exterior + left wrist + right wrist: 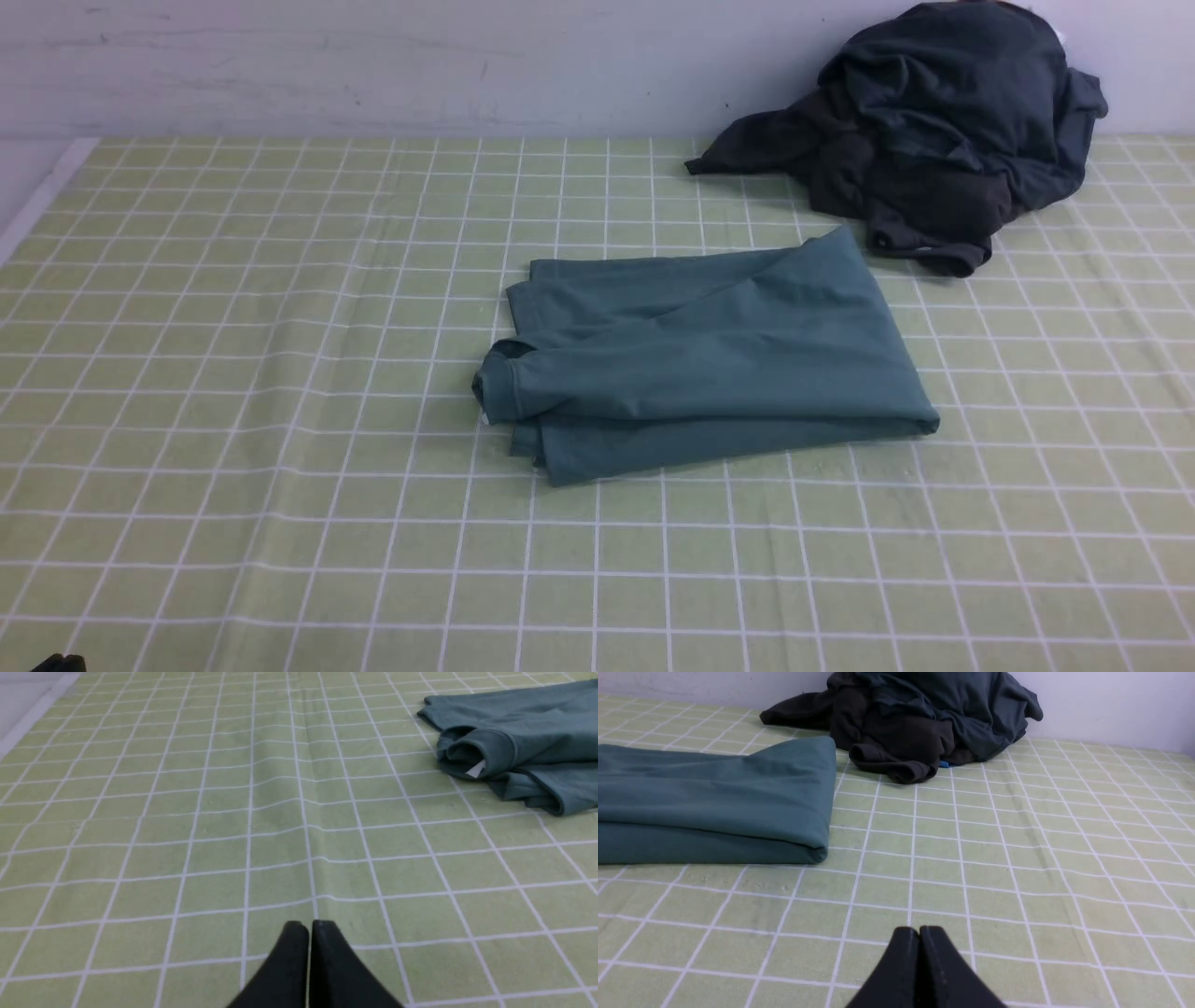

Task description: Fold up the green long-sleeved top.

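lying folded, green long-sleeved top (709, 359) between both empty, pressed-together claws, left claw (309, 926) and right claw (919, 931)

Even, diffuse, fairly bright light; all three views sharp.
Faint soft shadows only; no glare, no edge distortion.

We note a pale green tablecloth (280, 392) with a white grid covering the work surface, creased in shallow ridges. A heap of dark charcoal-grey garments (934, 131) lies crumpled at the far right, against the white wall (373, 65), which shows faint scuff marks.
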You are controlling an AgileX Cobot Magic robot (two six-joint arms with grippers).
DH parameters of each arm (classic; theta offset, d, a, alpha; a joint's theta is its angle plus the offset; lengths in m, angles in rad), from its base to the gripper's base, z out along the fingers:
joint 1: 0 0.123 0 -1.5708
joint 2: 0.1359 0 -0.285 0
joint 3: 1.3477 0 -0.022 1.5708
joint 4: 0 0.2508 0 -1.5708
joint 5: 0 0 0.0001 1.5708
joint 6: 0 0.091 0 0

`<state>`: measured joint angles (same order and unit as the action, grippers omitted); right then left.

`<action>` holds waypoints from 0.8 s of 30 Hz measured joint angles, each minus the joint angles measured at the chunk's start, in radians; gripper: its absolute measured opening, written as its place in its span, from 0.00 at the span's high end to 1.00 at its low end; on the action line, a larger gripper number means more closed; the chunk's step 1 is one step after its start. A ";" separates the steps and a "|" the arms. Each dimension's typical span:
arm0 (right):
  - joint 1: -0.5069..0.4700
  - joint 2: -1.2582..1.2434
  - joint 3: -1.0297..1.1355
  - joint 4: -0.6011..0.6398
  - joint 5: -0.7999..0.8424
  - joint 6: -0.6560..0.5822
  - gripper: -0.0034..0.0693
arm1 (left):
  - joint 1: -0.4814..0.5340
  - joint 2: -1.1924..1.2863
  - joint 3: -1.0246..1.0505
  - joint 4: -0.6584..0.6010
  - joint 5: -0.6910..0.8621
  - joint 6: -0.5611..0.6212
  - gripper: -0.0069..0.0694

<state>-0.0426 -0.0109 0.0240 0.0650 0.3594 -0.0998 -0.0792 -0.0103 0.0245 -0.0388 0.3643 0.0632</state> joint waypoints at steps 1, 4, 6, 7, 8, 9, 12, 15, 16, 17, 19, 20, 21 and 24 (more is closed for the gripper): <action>0.000 0.000 0.000 0.000 0.000 0.000 0.97 | -0.001 0.000 0.000 0.000 0.000 0.005 0.91; 0.000 0.000 -0.001 0.000 0.000 0.000 0.97 | -0.002 0.000 0.000 0.001 -0.001 0.015 0.91; 0.000 0.000 -0.001 0.000 0.000 0.000 0.97 | -0.002 0.000 0.000 0.001 -0.001 0.015 0.91; 0.000 0.000 -0.001 0.000 0.000 0.000 0.97 | -0.002 0.000 0.000 0.001 -0.001 0.015 0.91; 0.000 0.000 -0.001 0.000 0.000 0.000 0.97 | -0.002 0.000 0.000 0.001 -0.001 0.015 0.91; 0.000 0.000 -0.001 0.000 0.000 0.000 0.97 | -0.002 0.000 0.000 0.001 -0.001 0.015 0.91; 0.000 0.000 -0.001 0.000 0.000 0.000 0.97 | -0.002 0.000 0.000 0.001 -0.001 0.015 0.91; 0.000 0.000 -0.001 0.001 0.000 0.000 0.97 | -0.002 0.000 0.000 0.001 -0.001 0.015 0.91; 0.000 0.000 -0.001 0.002 0.000 0.000 0.97 | -0.002 0.000 0.000 0.001 -0.001 0.015 0.91; 0.000 0.000 -0.001 0.002 0.000 0.000 0.97 | -0.002 0.000 0.000 0.001 -0.001 0.015 0.91; 0.000 0.000 -0.001 0.002 0.000 0.000 0.97 | -0.002 0.000 0.000 0.001 -0.001 0.015 0.91; 0.000 0.000 -0.001 0.002 0.000 0.000 0.97 | -0.002 0.000 0.000 0.001 -0.001 0.015 0.91; 0.000 0.000 -0.001 0.002 0.000 0.000 0.97 | -0.002 0.000 0.000 0.001 -0.001 0.015 0.91; 0.000 0.000 -0.001 0.004 0.000 0.000 0.97 | -0.002 0.000 0.000 0.001 -0.001 0.015 0.91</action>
<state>-0.0426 -0.0109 0.0233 0.0686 0.3594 -0.0998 -0.0811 -0.0103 0.0245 -0.0377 0.3632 0.0786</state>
